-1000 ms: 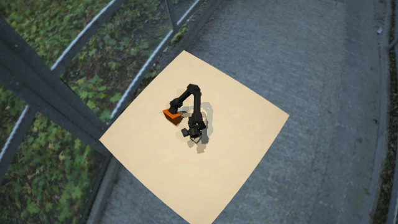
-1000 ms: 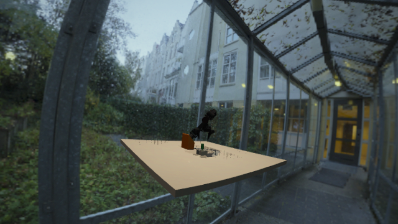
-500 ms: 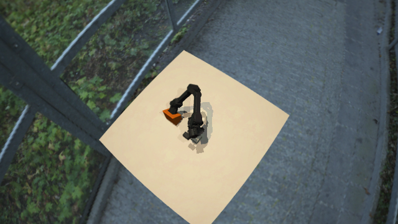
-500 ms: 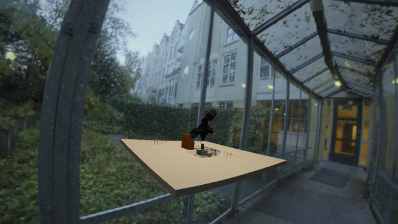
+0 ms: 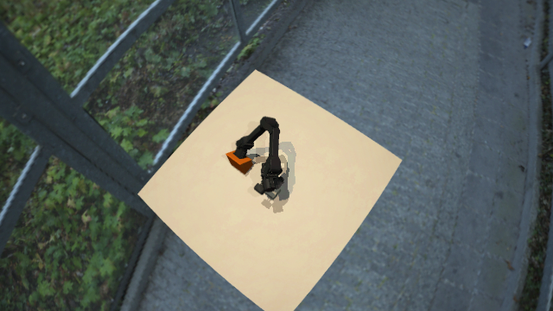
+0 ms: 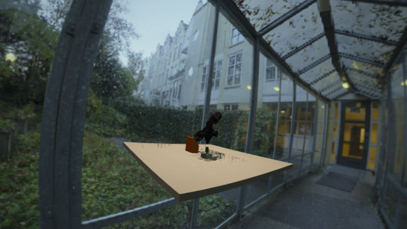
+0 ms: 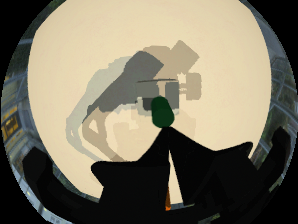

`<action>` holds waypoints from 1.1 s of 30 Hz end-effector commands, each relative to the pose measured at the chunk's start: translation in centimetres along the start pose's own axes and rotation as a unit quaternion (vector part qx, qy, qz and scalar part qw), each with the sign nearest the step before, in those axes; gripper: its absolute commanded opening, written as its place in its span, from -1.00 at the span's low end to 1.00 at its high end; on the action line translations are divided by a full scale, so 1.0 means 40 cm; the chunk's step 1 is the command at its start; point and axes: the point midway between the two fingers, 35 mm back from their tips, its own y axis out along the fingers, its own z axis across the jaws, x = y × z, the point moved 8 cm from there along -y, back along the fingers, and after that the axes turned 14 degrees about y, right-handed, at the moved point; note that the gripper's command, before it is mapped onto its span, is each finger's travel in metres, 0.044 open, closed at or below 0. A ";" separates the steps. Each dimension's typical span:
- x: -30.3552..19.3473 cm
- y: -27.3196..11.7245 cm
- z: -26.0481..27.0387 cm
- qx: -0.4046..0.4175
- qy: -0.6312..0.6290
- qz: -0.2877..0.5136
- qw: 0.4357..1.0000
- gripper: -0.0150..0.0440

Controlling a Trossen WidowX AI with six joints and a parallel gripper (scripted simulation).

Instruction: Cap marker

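A green cap [image 7: 160,111] [image 6: 206,149] sits on top of the upright marker. The marker stands in the grey holder block [image 6: 208,156] [image 7: 174,88] near the middle of the tan table [image 5: 302,242] [image 6: 178,172]. From above, the marker's shaft is hidden under the cap. My gripper [image 7: 166,130] [image 5: 268,188] is shut and empty. It hangs just above and beside the cap, with its fingertips together and close to the cap's near side.
The arm's orange base block [image 5: 239,161] [image 6: 191,144] stands just behind the holder. The table stands in a glazed walkway, with metal frame bars [image 5: 65,125] past its left edge.
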 end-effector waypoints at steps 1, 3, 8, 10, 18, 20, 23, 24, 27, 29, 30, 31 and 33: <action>0.000 0.012 0.000 0.002 0.000 -0.001 1.000 -0.49; 0.000 0.020 0.000 0.002 0.000 -0.001 1.000 -0.49; 0.000 0.039 0.001 0.002 0.000 -0.001 1.000 -0.49; 0.000 0.047 0.001 0.002 0.000 -0.001 1.000 -0.49; 0.000 0.077 0.001 0.002 0.000 -0.001 1.000 -0.49; 0.000 0.085 0.001 0.002 0.000 -0.001 1.000 -0.49; 0.002 0.093 0.001 0.002 0.000 -0.001 1.000 -0.49; 0.002 0.080 0.001 0.000 -0.003 -0.003 1.000 -0.49; 0.002 0.080 0.001 0.000 -0.003 -0.003 1.000 -0.49; 0.002 0.080 0.001 0.000 -0.003 -0.003 1.000 -0.49; 0.003 0.074 0.000 0.000 -0.003 -0.003 1.000 -0.49; 0.006 0.056 0.000 -0.001 -0.002 -0.003 1.000 -0.49; 0.011 -0.012 -0.002 -0.002 -0.002 -0.003 1.000 -0.49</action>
